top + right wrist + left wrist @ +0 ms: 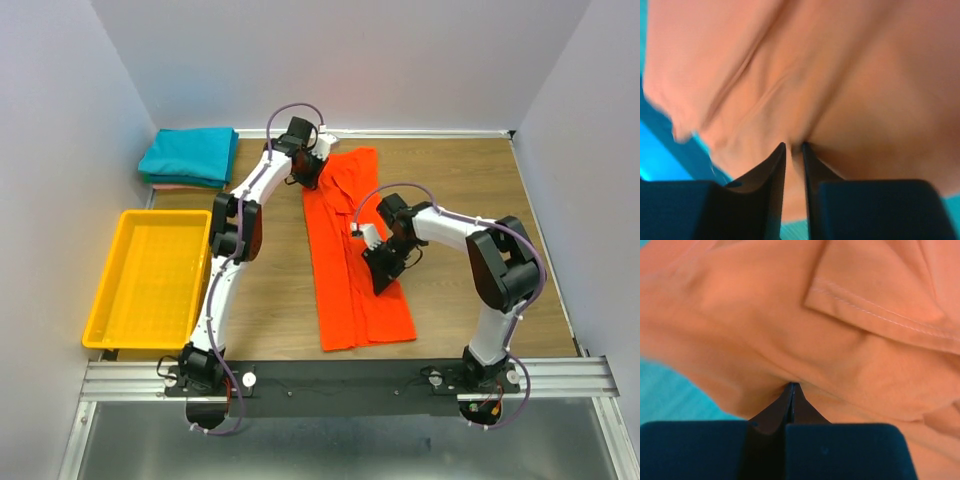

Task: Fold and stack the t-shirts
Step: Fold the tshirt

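Note:
The orange-red t-shirt (345, 290) lies as a long narrow strip running from the back of the table toward the front. My left gripper (308, 178) is at the shirt's far end, shut on a pinch of the orange cloth (765, 315), its fingertips (791, 385) pressed together. My right gripper (384, 280) sits over the strip's middle right edge, its jaws a narrow gap apart with nothing held between them (793, 145). A folded teal t-shirt (188, 155) rests on a pale pink one (172, 186) at the back left corner.
A yellow plastic tray (100, 300) stands along the left side of the table. White walls close in the left, back and right. The arms' mounting rail (350, 378) runs along the near edge.

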Controlling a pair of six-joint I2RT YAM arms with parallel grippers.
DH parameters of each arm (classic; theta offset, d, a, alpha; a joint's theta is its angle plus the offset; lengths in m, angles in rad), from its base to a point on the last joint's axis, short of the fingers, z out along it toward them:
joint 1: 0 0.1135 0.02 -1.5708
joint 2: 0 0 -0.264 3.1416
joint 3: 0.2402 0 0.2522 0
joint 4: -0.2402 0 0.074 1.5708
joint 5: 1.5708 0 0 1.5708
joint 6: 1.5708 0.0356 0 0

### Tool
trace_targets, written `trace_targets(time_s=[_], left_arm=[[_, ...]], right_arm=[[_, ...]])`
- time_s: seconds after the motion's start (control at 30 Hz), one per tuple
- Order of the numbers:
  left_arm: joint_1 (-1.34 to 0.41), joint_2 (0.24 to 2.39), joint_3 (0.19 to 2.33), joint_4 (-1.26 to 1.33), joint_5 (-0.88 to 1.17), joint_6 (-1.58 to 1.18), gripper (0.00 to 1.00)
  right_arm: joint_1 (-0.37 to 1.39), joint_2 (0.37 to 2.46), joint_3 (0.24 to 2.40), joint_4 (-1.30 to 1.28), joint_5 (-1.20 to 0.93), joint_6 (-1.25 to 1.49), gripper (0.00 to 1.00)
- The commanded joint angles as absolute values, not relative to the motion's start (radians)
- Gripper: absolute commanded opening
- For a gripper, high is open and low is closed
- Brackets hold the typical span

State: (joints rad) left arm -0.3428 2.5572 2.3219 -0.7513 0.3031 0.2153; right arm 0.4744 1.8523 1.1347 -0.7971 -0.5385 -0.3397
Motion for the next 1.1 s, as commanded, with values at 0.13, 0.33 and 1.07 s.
trace_targets(time_s=[0.13,0.33,1.07], left_arm=[[-0.339,2.573,2.433,-0.691,0.275,0.314,0.04],[-0.330,2.257,2.160,-0.551,0.377,0.249,0.31],[-0.307,2.201,1.603,-0.483,0.612,0.078,0.18]], right_arm=[[0.421,1.827,1.270,-0.762,-0.748,-0.291,0.46],[0.236,1.984,1.610,-0.778,-0.680,-0.256,0.56],[0.233,2.351,1.851,-0.600,-0.482,-0.005,0.26]])
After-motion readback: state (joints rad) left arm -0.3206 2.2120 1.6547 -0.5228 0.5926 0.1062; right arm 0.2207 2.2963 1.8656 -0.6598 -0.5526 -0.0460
